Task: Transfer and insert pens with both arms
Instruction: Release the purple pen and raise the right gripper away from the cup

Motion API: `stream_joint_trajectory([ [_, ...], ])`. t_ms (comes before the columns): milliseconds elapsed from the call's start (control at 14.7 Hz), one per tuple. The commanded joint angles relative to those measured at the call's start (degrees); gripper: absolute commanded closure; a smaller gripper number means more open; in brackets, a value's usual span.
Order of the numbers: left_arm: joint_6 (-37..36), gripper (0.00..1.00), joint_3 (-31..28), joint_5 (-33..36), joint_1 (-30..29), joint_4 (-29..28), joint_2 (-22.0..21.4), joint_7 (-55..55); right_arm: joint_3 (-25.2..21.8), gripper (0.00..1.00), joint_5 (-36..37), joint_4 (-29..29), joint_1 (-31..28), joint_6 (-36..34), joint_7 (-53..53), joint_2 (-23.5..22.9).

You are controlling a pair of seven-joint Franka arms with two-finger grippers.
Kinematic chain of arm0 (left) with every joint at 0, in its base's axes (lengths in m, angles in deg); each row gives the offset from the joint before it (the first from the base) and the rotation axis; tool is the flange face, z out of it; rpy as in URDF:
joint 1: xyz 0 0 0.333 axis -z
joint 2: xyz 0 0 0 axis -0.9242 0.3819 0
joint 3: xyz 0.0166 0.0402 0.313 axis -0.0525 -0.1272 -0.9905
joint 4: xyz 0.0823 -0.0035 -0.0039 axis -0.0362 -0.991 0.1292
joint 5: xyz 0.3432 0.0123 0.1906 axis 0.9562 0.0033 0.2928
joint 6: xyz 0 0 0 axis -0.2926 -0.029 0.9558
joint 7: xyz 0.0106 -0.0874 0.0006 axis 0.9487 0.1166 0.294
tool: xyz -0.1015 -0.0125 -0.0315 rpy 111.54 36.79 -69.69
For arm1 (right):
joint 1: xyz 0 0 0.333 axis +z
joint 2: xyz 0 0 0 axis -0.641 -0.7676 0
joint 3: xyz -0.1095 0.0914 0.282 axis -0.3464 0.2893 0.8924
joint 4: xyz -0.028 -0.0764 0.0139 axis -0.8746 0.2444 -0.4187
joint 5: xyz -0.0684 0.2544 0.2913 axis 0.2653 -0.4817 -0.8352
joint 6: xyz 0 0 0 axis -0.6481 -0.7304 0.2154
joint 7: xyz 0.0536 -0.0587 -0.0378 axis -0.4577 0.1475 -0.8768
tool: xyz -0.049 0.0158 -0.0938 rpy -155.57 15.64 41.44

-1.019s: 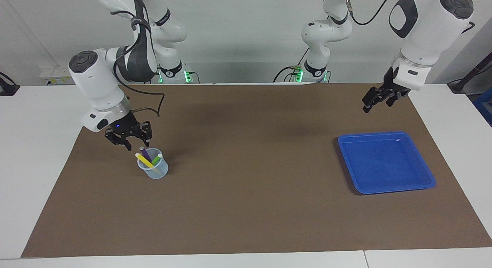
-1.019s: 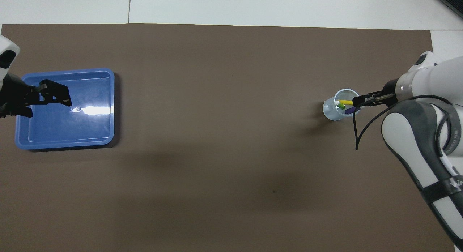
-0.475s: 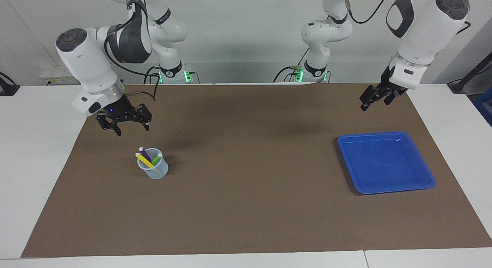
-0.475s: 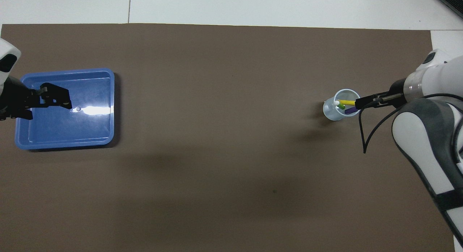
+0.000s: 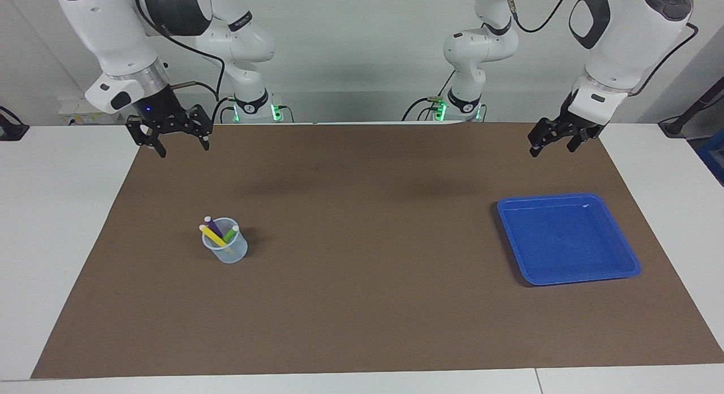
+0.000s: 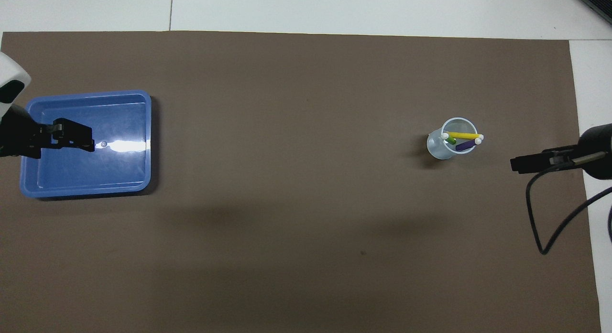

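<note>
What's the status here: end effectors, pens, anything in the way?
Right end effector open, empty. Left end effector empty. Pens all in cup. Tray bare. No obstruction.

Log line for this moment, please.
pens: all three in cup | tray: empty | right gripper: open, raised | left gripper: raised

Two large white jointed arms: right arm, left arm. Dark grey oval joint covers, silver wrist rings, looping black cables, black two-finger grippers; small blue light on the right wrist.
</note>
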Motion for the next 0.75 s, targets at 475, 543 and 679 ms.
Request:
stream_joint_trajectory([
  [475, -3.0, 0.0, -0.6, 1.2, 2.4, 2.0, -0.2, -2.9, 0.6, 0.0, 1.2, 0.4, 0.2, -1.7, 1.1, 0.9],
  [543, -2.1, 0.0, -0.6, 1.1, 2.7, 1.8, -0.2, -2.9, 0.6, 0.0, 1.2, 0.5, 0.2, -1.8, 1.1, 0.9],
  [679, -1.4, 0.0, -0.5, 1.0, 2.8, 1.3, -0.3, -2.9, 0.5, 0.0, 1.2, 0.5, 0.2, -3.1, 1.0, 0.9],
])
